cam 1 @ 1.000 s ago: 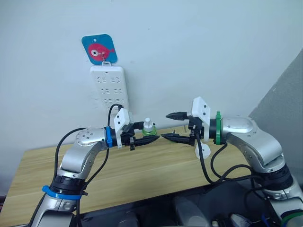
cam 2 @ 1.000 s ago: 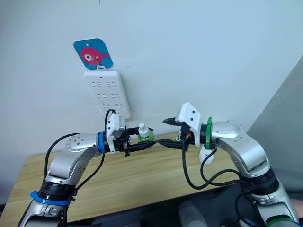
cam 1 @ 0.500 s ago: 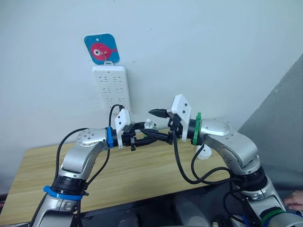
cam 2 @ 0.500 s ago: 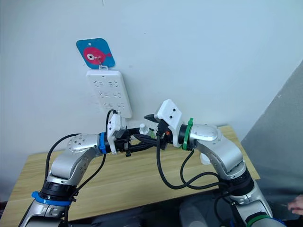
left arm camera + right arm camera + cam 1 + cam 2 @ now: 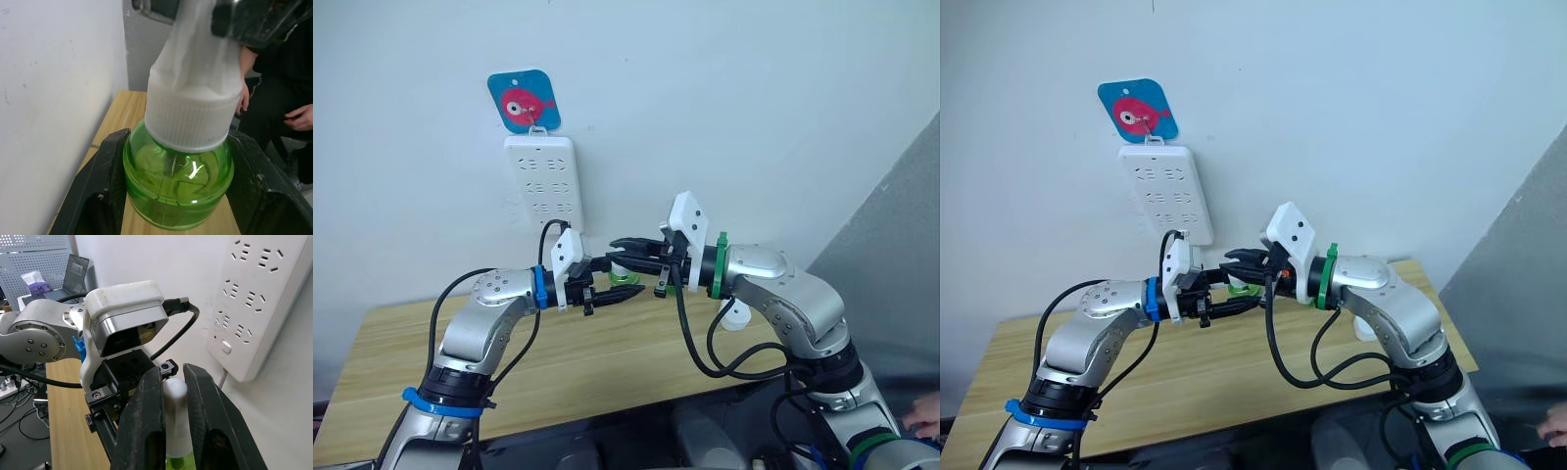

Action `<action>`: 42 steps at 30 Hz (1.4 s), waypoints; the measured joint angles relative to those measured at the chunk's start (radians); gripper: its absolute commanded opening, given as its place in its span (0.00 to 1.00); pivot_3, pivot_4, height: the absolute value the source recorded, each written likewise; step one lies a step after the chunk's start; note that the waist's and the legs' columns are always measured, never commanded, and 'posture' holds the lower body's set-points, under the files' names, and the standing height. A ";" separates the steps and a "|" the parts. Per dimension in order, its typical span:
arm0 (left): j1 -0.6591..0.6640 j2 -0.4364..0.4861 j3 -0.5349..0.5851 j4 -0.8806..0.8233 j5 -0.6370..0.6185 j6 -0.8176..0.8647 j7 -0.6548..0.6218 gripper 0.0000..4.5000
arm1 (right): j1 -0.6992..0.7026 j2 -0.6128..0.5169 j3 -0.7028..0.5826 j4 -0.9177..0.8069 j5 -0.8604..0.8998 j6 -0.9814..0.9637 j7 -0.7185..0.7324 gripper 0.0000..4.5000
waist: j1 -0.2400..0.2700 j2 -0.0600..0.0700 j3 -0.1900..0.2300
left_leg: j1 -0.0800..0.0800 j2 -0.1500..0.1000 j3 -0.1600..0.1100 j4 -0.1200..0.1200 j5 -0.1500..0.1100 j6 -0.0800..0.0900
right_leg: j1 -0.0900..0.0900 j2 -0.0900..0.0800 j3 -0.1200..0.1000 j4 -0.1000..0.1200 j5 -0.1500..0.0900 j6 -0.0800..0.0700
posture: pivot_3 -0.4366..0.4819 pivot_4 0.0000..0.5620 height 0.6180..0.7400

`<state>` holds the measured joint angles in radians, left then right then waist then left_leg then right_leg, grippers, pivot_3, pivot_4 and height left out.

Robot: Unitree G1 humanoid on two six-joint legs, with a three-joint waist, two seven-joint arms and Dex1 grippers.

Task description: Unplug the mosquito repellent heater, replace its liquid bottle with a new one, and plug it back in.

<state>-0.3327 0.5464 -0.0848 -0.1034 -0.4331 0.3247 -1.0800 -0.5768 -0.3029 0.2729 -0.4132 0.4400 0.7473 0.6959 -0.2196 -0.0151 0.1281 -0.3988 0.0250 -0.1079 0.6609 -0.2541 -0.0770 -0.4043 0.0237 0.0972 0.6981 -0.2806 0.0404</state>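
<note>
Above the table, my left gripper (image 5: 625,277) is shut on the liquid bottle (image 5: 178,176), a clear green bottle with a white ribbed cap (image 5: 190,112), held upright by its body. My right gripper (image 5: 174,374) reaches in from the right and is shut on the bottle's narrow white top (image 5: 174,390), one finger on each side. A small white rounded unit, apparently the mosquito repellent heater (image 5: 734,315), rests on the table behind my right forearm, partly hidden.
A white power strip (image 5: 543,181) hangs on the wall under a blue fish sticker (image 5: 524,101), behind and above both grippers. The wooden table (image 5: 607,362) lies below them. A person's hand (image 5: 925,411) is at the lower right edge.
My right gripper moved left to the bottle and shut on its white top. The left gripper kept its hold, barely moving.
</note>
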 measured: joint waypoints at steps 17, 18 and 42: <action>0.087 0.012 0.011 -0.017 0.004 -0.002 0.036 0.51 | 0.029 -0.113 -0.194 -0.066 0.098 0.022 -0.033 0.06 | 0.004 0.000 0.000 | 0.000 0.001 0.000 -0.001 0.000 0.000 | 0.000 0.001 0.000 0.000 -0.001 -0.001 | 0.28 0.15 0.97; 0.100 0.019 0.020 -0.019 0.005 -0.005 0.047 0.51 | 0.079 -0.107 -0.194 -0.072 0.082 0.009 -0.059 0.06 | 0.005 0.000 0.000 | 0.000 0.001 0.000 -0.001 0.000 0.000 | 0.000 0.001 0.000 0.000 -0.001 -0.001 | 0.28 0.16 0.97; 0.369 0.162 0.115 -0.183 0.001 0.002 0.047 0.51 | 0.265 0.097 -0.106 0.806 -0.457 -0.766 -0.435 0.06 | 0.051 0.007 0.014 | 0.003 0.003 0.005 -0.002 0.000 0.000 | 0.000 0.004 0.005 0.000 -0.003 0.002 | 0.35 0.26 0.97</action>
<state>0.0360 0.7089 0.0298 -0.2866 -0.4317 0.3264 -1.0329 -0.3115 -0.2056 0.1668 0.3928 -0.0171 -0.0190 0.2604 -0.1685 -0.0077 0.1419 -0.3960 0.0276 -0.1033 0.6590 -0.2545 -0.0766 -0.4042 0.0275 0.1018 0.6978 -0.2838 0.0419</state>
